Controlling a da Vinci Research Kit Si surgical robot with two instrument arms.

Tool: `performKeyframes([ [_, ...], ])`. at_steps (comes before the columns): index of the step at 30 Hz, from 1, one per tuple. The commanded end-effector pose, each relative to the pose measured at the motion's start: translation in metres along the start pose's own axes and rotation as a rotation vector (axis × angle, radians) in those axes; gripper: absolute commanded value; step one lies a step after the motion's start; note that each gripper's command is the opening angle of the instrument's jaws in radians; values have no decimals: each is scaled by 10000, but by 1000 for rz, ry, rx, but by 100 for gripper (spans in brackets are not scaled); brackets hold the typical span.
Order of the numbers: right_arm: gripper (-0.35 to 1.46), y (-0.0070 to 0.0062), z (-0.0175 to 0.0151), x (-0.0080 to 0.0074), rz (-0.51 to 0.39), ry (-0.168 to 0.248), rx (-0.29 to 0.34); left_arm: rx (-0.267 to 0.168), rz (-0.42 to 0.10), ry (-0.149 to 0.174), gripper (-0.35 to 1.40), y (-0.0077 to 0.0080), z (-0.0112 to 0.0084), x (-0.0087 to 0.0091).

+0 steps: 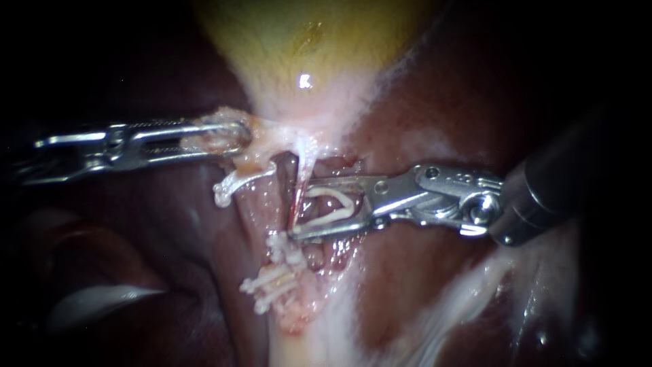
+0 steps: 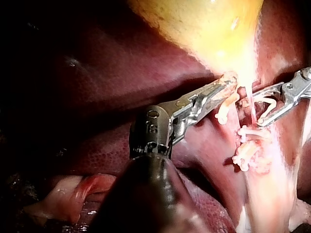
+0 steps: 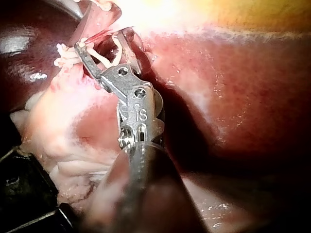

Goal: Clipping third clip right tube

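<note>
Jaws of my right instrument (image 1: 299, 208) stand wide, carrying an open clip (image 1: 336, 207). The right tube (image 1: 297, 194) runs near-to-far straight across their gap, so the bite looks square to its long axis. Two set clips (image 1: 275, 272) sit just nearer. My left instrument (image 1: 239, 136), off to the left, clamps neck tissue (image 1: 265, 139) under the gallbladder (image 1: 305, 41).

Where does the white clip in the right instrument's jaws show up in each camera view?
Endoscope view: the white clip sits mid-picture, held in the jaws of the right instrument.
Left wrist view: the clip is in the other instrument's jaws, beside the tip of the left instrument.
Right wrist view: the clip lies between this view's own instrument's jaws.
Shared landmark: the yellow gallbladder, beyond the jaws in all three.
</note>
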Motion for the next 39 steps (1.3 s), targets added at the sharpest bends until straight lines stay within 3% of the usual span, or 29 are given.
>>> performKeyframes([
  [1,50,0,0,0,9,9,5,0,0,0,-35,0,0,0],
  [14,50,-1,0,1,64,40,35,0,0,0,-35,0,-1,0],
  [17,50,1,-1,5,76,70,41,0,0,0,-35,0,-1,0],
  [29,49,-2,1,11,141,110,94,1,0,0,-35,0,-1,0],
  [39,47,-2,9,11,169,111,121,1,0,0,-35,0,-1,0],
])
